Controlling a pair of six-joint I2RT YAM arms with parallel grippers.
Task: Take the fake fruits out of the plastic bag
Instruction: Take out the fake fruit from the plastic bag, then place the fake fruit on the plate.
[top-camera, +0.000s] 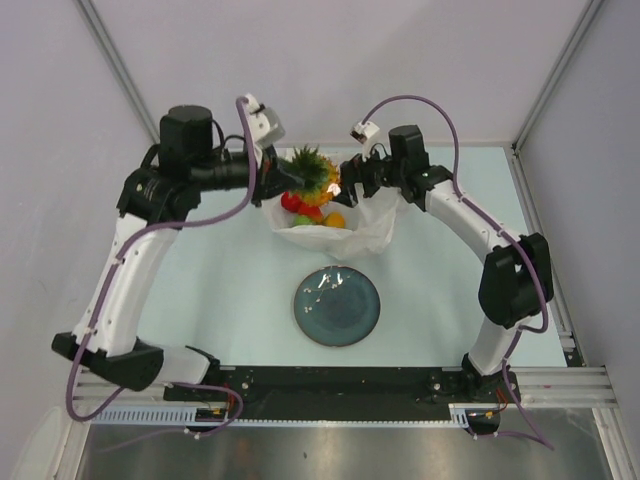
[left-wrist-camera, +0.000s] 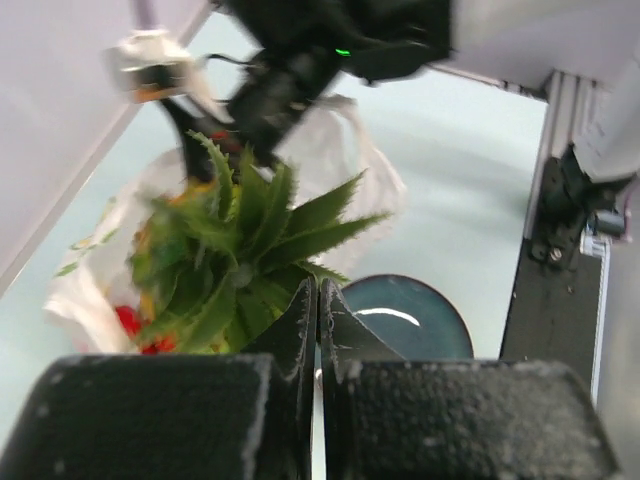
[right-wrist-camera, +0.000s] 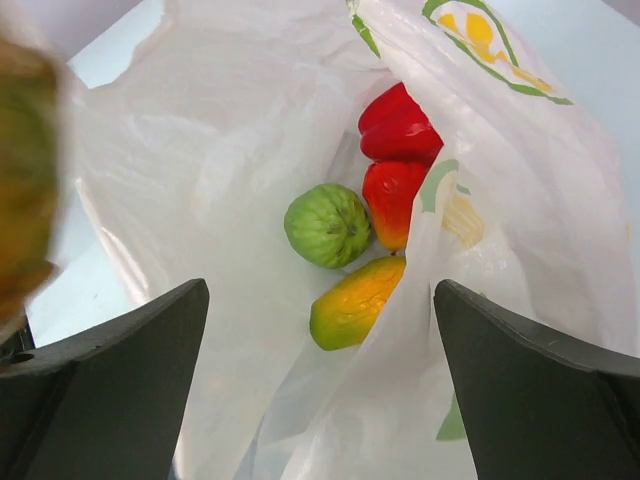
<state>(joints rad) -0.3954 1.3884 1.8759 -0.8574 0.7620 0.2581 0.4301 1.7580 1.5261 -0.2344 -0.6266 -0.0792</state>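
Left arm (top-camera: 125, 265): white curved shell, bulky black joints. Right arm (top-camera: 465, 215): same white and black. Purple cables (top-camera: 215, 215) looping along both, down to black bases (top-camera: 130, 365) at six o'clock. Small white camera boxes (top-camera: 262, 118) up at twelve. Close up, left fingers (left-wrist-camera: 170, 420) black, rough and speckled. Green light (left-wrist-camera: 343, 51) on dark housing at twelve. Right fingers (right-wrist-camera: 110, 390) smooth dark wedges at seven and five.

Qty: 1 pineapple (top-camera: 314, 174), 2 red fruits (right-wrist-camera: 398, 125) (right-wrist-camera: 392, 200), 1 green rnd fruit (right-wrist-camera: 327, 225), 1 yellow mango-like fruit (right-wrist-camera: 352, 303), 1 plastic bag (right-wrist-camera: 200, 150), 1 plate (top-camera: 336, 306) @ 6 o'clock of bag.
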